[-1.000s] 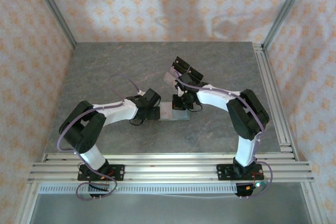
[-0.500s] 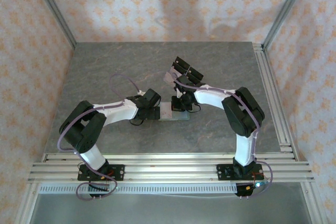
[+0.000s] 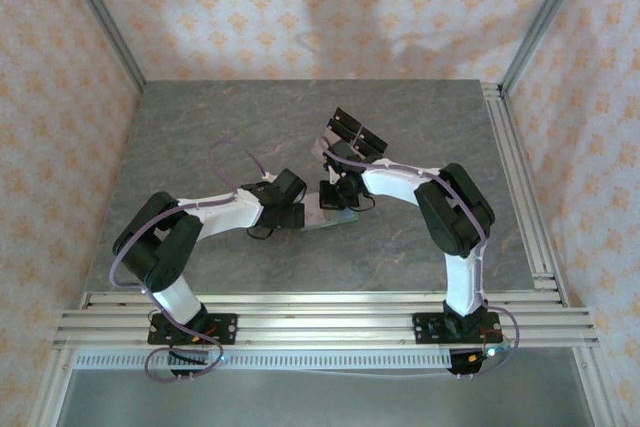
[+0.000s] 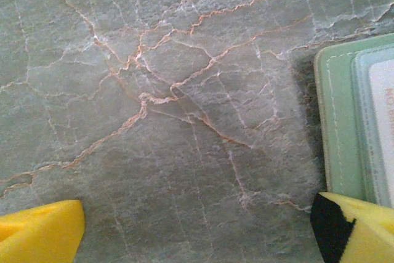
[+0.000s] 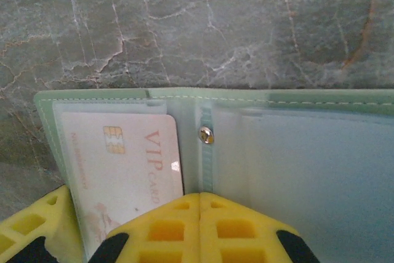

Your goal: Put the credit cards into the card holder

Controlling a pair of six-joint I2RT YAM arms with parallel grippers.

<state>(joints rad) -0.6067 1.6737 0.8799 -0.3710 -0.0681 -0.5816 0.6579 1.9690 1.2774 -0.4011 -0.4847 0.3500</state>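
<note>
right arm elbow [image 3: 455, 209] swung inward, right end effector [image 5: 199, 207] shifted slightly left over the card holder [image 3: 318, 216]

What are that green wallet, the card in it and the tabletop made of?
Wallet: looks like soft matte faux leather, with a stitched edge and clear glossy plastic sleeves. Card: probably stiff plastic, smooth, with a gold chip and printed lettering. Tabletop: grey, veined like marble; could be real stone or a printed laminate, hard to say.

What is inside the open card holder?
A VIP card with a gold chip sits in one clear sleeve of the card holder; the shut right gripper hides its lower edge.
</note>
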